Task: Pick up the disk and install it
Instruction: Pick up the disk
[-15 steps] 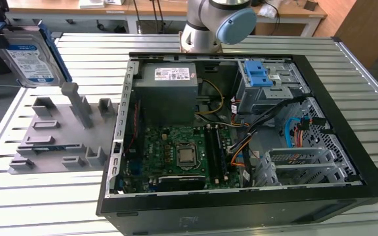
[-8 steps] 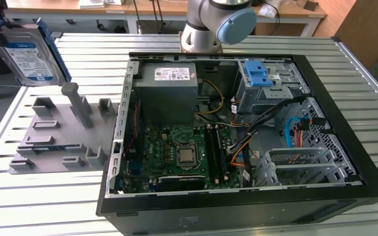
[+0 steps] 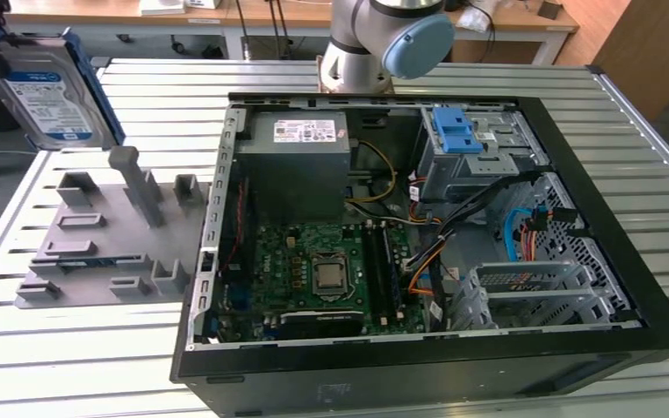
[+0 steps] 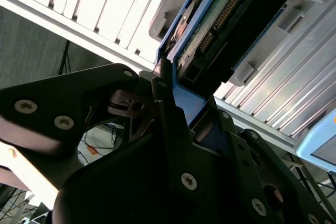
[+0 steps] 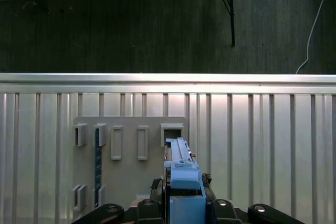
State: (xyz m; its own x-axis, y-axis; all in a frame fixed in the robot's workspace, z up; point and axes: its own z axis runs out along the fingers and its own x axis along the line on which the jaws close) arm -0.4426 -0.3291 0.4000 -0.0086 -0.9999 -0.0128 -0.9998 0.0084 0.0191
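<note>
Silver-grey rectangular hard drive in blue plastic bracket (image 3: pixel 46 94), upper left of exterior view, clamped by black gripper (image 5: pixel 185 195), over grey slotted holder (image 5: pixel 128 129)

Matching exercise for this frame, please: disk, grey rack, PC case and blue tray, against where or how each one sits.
1 disk
2 grey rack
3 PC case
4 blue tray

A lying open on the table
B clamped in the gripper
C atop the drive cage
D on the table, at the exterior view's left of the case

Pairs: 1-B, 2-D, 3-A, 4-C
</note>
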